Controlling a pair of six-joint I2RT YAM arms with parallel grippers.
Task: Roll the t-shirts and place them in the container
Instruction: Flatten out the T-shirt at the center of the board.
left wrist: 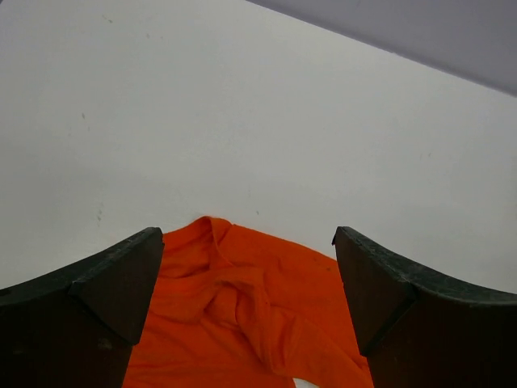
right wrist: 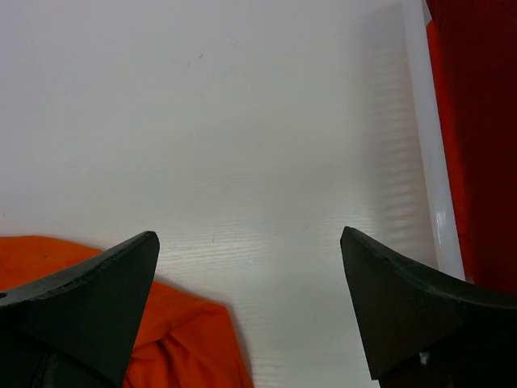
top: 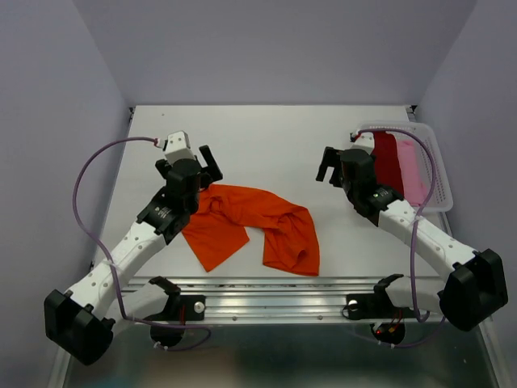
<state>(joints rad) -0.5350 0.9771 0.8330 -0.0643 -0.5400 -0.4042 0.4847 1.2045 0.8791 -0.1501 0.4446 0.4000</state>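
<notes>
I see the orange t-shirt (top: 258,226) lying unrolled and crumpled on the table (top: 266,137), left of centre near the front edge. It forms a rumpled arch, with one flat lobe at the near left and one bunched lobe at the near right. The dark red t-shirt (top: 389,159) and the pale pink t-shirt (top: 414,176) lie side by side as long bundles in the white basket (top: 432,208) at the right, the red one on the left.

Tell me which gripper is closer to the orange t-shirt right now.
Left. The left gripper hangs open over the far left edge of the orange t-shirt; the right gripper is open above bare table beyond the shirt's right side, beside the white basket.
</notes>
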